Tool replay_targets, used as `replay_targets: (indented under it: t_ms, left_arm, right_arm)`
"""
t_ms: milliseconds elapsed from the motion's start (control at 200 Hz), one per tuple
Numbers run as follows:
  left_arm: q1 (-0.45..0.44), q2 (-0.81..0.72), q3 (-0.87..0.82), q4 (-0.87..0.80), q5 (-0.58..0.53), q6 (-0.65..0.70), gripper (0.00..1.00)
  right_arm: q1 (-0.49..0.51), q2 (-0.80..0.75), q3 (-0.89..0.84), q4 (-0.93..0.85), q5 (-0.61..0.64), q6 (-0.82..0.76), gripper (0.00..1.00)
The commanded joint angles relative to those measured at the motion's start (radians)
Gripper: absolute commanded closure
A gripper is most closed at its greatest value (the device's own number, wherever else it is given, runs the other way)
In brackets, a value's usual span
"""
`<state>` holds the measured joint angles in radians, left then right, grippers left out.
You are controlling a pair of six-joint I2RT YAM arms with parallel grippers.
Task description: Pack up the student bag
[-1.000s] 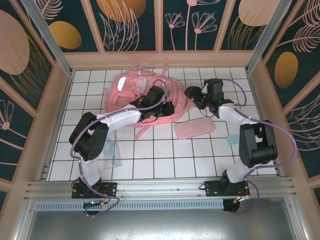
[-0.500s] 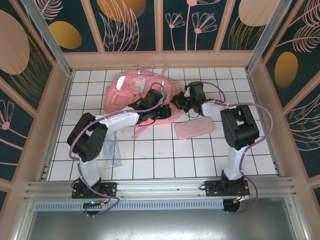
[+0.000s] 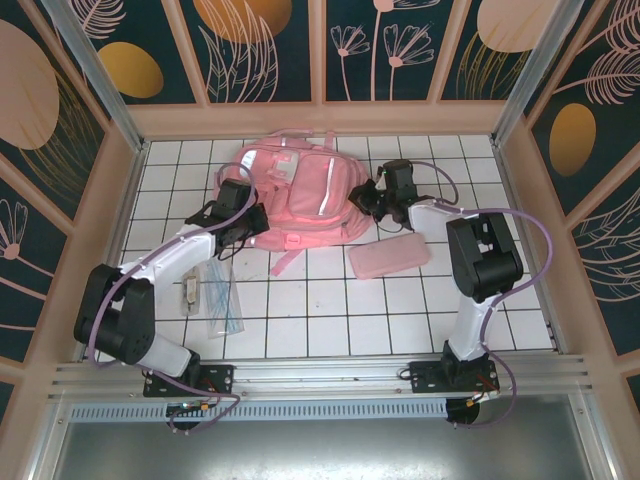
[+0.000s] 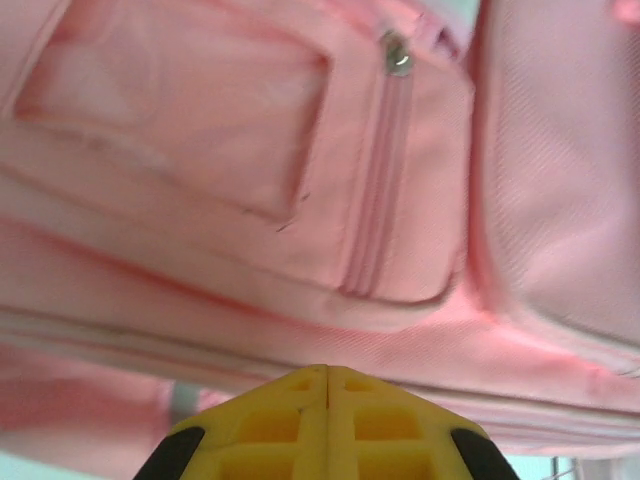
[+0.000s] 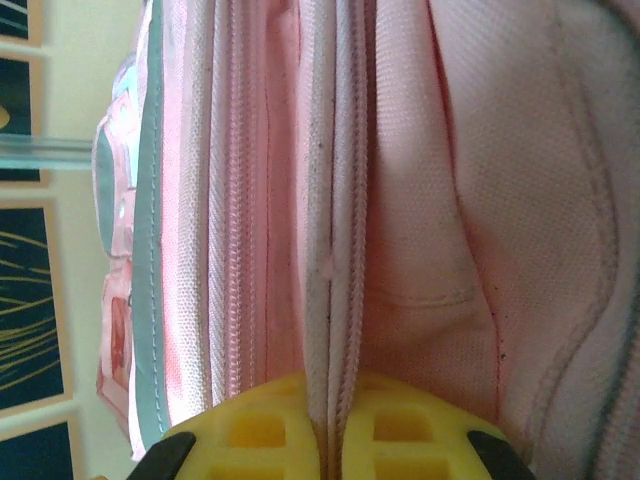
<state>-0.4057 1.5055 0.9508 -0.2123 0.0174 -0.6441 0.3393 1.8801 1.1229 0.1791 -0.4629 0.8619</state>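
While the large soft pink fabric backpack with silver strips (image 3: 310, 195) lies at the far middle of the white tiled counter (image 3: 330, 300), the right gripper (image 5: 330, 390) pinches a piped seam on its right side. The left gripper (image 4: 327, 375) sits fully closed against its left edge; I cannot tell whether it grips any fabric.

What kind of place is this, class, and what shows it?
Probably a robot test enclosure: white gridded tabletop, dark floral-patterned wall panels, aluminium rail carrying two white-and-black arms.

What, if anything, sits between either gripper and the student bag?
Nothing visible. The left gripper is shut against the student bag at its left edge; the right gripper is shut on its right-side seam.
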Motion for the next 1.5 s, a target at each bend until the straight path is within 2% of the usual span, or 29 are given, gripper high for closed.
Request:
replay_targets:
  t_ms: [0, 110, 245, 390, 450, 670, 775, 960, 1166, 1241, 1371, 1491]
  left_arm:
    - [-0.019, 0.019, -0.003, -0.007, 0.056, 0.004, 1.00]
    - [-0.030, 0.038, 0.007, 0.052, 0.134, -0.031, 1.00]
    - [-0.097, 0.043, 0.053, 0.094, 0.144, -0.059, 1.00]
    - [-0.185, 0.073, 0.091, 0.138, 0.184, -0.122, 0.69]
    - [-0.221, 0.091, 0.103, 0.157, 0.195, -0.145, 0.61]
    - [-0.303, 0.177, 0.185, 0.109, 0.129, -0.149, 0.49]
    - [-0.315, 0.239, 0.233, 0.056, 0.087, -0.135, 0.49]
    - [-0.315, 0.298, 0.263, -0.002, -0.039, -0.109, 0.53]
    - [-0.315, 0.350, 0.292, 0.009, -0.040, -0.103, 0.84]
    - [-0.315, 0.336, 0.289, 0.023, -0.033, -0.109, 1.00]
    - [-0.315, 0.307, 0.287, -0.006, -0.017, -0.104, 1.00]
    - [-0.315, 0.285, 0.238, -0.024, 0.063, -0.123, 1.00]
  right_arm:
    - [-0.003, -0.023, 0.012, 0.027, 0.042, -0.004, 1.00]
    - [0.009, -0.028, 0.013, 0.051, 0.026, 0.031, 1.00]
    - [0.028, -0.050, -0.018, 0.138, 0.006, 0.124, 1.00]
    - [0.056, -0.064, -0.009, 0.171, 0.022, 0.160, 1.00]
    - [0.068, -0.064, 0.007, 0.171, 0.029, 0.167, 1.00]
    - [0.096, -0.072, 0.038, 0.189, 0.048, 0.202, 1.00]
    - [0.102, -0.079, 0.033, 0.204, 0.049, 0.214, 1.00]
    - [0.111, -0.092, 0.015, 0.226, 0.044, 0.228, 1.00]
    - [0.115, -0.091, 0.007, 0.242, 0.039, 0.233, 1.00]
    - [0.114, -0.093, 0.003, 0.218, 0.068, 0.207, 1.00]
    - [0.106, -0.091, -0.020, 0.200, 0.139, 0.168, 1.00]
    - [0.101, -0.075, -0.046, 0.243, 0.175, 0.157, 1.00]
